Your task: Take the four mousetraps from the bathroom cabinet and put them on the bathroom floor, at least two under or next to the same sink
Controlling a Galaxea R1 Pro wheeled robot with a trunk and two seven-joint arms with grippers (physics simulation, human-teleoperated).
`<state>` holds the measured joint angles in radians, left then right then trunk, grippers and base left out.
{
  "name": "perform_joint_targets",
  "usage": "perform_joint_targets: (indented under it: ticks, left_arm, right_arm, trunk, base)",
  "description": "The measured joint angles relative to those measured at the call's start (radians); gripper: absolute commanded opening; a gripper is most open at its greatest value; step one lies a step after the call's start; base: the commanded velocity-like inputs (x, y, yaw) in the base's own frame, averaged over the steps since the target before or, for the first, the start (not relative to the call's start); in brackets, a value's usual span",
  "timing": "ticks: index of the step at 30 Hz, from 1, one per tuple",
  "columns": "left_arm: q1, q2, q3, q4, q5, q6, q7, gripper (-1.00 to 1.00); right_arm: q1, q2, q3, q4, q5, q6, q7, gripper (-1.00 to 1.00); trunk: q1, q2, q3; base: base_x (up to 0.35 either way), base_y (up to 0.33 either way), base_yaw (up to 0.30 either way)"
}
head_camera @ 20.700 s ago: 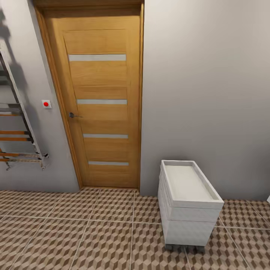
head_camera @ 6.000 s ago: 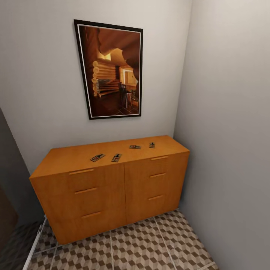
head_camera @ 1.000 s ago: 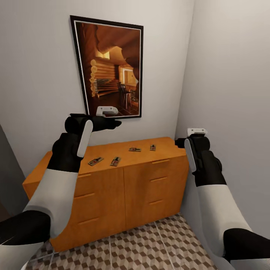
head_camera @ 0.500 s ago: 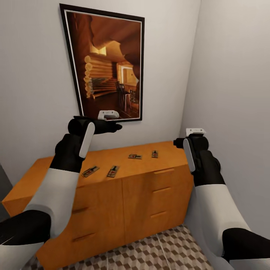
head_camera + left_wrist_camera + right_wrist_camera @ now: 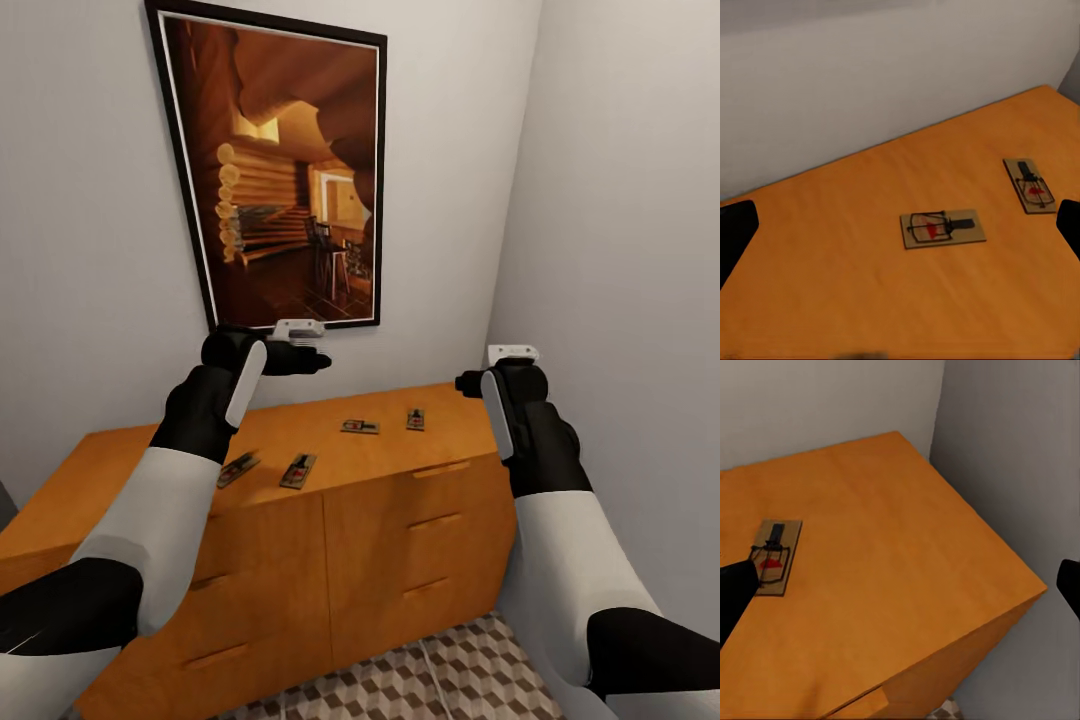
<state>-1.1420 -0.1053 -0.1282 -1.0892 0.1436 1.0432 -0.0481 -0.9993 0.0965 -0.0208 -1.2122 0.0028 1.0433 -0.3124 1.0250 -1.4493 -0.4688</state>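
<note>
Head view looks down on the cabinet (image 5: pixel 300 520), which stands against the grey wall in a corner, under a framed picture (image 5: pixel 280 170) of a log interior. Four mousetraps lie flat on its orange top: one (image 5: pixel 236 468) partly hidden behind the left forearm, one (image 5: pixel 298 470) just beside it near the front edge, one (image 5: pixel 360 427) further back toward the middle, and one (image 5: pixel 416 419) near it toward the right end. None touches another. A strip of cube-pattern floor (image 5: pixel 440 680) shows below the drawer fronts.

Both arms are raised above the cabinet. The left gripper (image 5: pixel 305 358) hangs over the back of the top, well above the traps; the right gripper (image 5: pixel 468 383) hangs over the right end, near the side wall (image 5: pixel 630 250).

Left wrist view looks down on the top with two traps in sight, the middle one (image 5: pixel 943 228) and the right one (image 5: pixel 1028 185), each with a red spot under its wire. The dark fingertips (image 5: pixel 735 236) sit at opposite edges of that picture, so the left claw is spread wide and holds nothing.

Right wrist view shows the cabinet's right corner with one trap (image 5: pixel 774 556) lying apart from the edge. Its fingertips (image 5: pixel 733 596) also stand far apart; the right claw is spread and empty.
</note>
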Motion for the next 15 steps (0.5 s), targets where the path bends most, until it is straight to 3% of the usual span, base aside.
perform_joint_targets:
  ticks: [8, 15]
  left_arm:
    - [0.000, -0.002, -0.001, 0.081, 0.001, 0.000, -0.001, 1.00]
    - [0.000, -0.002, 0.000, 0.099, 0.001, -0.001, -0.002, 1.00]
  right_arm:
    - [-0.037, 0.073, 0.001, 0.113, 0.008, 0.000, -0.009, 1.00]
    - [-0.089, 0.077, 0.001, 0.231, 0.009, 0.000, -0.011, 1.00]
  trunk:
    - [0.000, 0.000, 0.000]
    - [0.000, 0.000, 0.000]
  base:
    - [0.009, 0.000, 0.000]
    - [0.002, 0.000, 0.000]
